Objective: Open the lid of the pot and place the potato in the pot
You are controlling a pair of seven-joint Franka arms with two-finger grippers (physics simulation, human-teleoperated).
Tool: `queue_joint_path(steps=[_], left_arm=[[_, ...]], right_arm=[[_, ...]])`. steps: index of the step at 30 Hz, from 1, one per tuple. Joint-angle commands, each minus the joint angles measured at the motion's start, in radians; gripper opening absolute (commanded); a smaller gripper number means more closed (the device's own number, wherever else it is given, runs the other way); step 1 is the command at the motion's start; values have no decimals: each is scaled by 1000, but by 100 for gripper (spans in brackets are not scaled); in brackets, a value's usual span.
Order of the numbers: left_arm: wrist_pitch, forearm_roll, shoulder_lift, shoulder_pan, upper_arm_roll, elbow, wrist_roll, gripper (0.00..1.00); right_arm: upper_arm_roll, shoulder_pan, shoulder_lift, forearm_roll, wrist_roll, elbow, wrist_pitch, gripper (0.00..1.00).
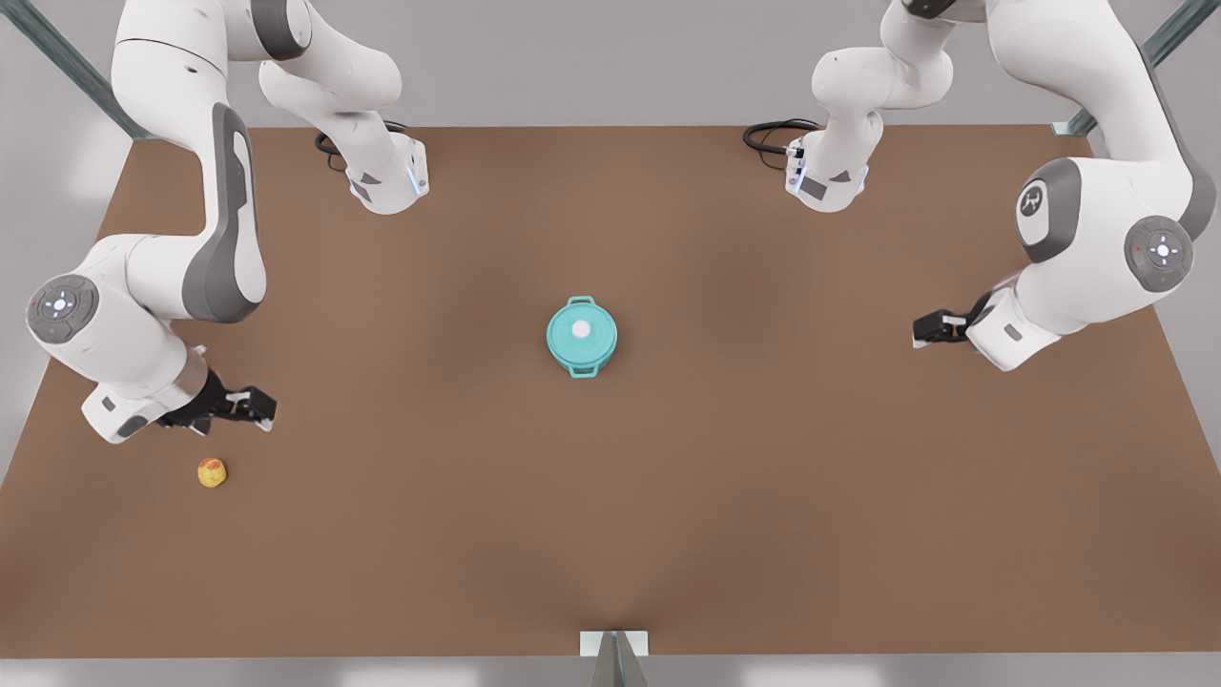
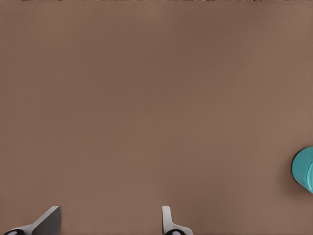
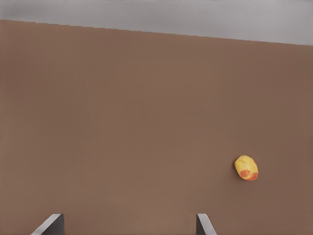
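The teal pot (image 1: 593, 364) stands at the table's middle with the pot lid (image 1: 565, 336) resting flat on it, white knob up. A sliver of the pot (image 2: 304, 169) reaches into the left wrist view. The yellow potato (image 1: 212, 472) lies near the front view's left edge, just in front of my right gripper (image 1: 253, 408). That gripper (image 3: 129, 226) is open, and the potato (image 3: 246, 168) sits ahead of it and off to one side. My left gripper (image 1: 923, 329) hovers at the front view's right, pointing toward the pot from well away. It (image 2: 110, 226) is open with nothing between its fingers.
The brown table (image 1: 610, 534) stretches wide around the pot. Both arm bases with black cables (image 1: 768, 138) stand at the far edge. A small metal bracket (image 1: 614, 645) sits at the middle of the near edge.
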Motion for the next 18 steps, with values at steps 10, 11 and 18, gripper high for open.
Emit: queue_joint_path(steps=[10,11,18], left_arm=[[135,187,200,-228,-468,80,-944,100],[151,189,232,-266,-468,99,-1011,100],[305,428,576,-522,-467,361,-1459,100]], right_arm=[[3,-25,22,-120,-503,1,9,100],[6,-21,30,-125,-510,1,12,100],[4,-67,253,-177,-451,152,-37,100]])
